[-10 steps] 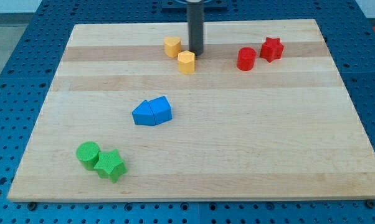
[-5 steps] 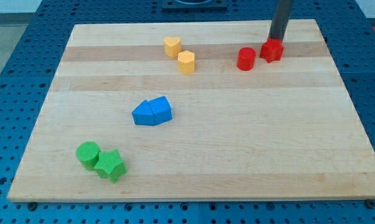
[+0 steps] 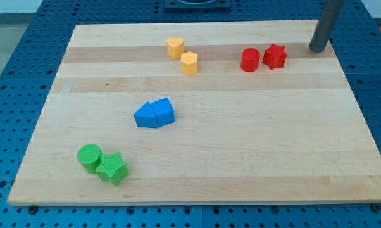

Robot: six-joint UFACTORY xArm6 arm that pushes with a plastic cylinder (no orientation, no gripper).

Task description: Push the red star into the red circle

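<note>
- Since a moment ago, my tip [image 3: 317,50] has slid right, clear of the red star [image 3: 275,56].
- Star sits just beside the red circle [image 3: 250,60] on the pale wooden tabletop [image 3: 241,139].
- No claw: just a plain dark rod.

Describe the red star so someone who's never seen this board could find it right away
Look at the wooden board and go to its corner at the view's top right, where my tip stands. Two red blocks sit close together to the tip's left. The red star is the one nearer the tip, with points, unlike the round red circle.
</note>
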